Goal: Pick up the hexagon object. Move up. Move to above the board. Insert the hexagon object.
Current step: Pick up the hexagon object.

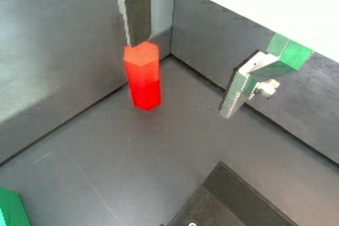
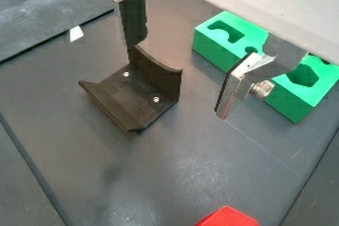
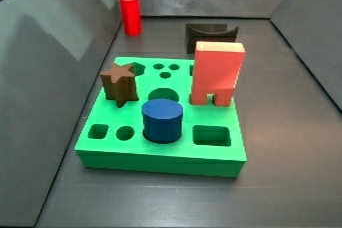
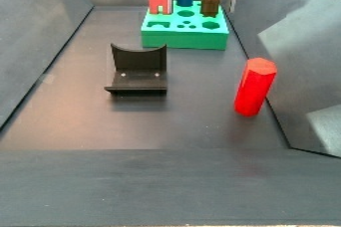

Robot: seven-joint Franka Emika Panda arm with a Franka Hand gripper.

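1. The hexagon (image 1: 143, 74) stands upright, long axis vertical, on the dark floor near a wall corner, well apart from the board (image 3: 167, 148).
2. The tool (image 1: 192, 59) hangs above and just beside the hexagon, its fingers (image 1: 137, 17) apart with nothing between them.
3. The fixture (image 4: 138, 70) sits off to one side of the hexagon.
4. On the board stand an arch block (image 3: 218, 72), a blue cylinder (image 3: 163, 121) and a brown star (image 3: 120, 81).

The board (image 3: 160, 137) is seen close from a high side view, with the hexagon object (image 3: 130, 14) far at 11 o'clock. From the opposite end, the fixture (image 4: 138, 70) is nearer. The open gripper (image 1: 189, 56) is framed above the floor in both wrist views.
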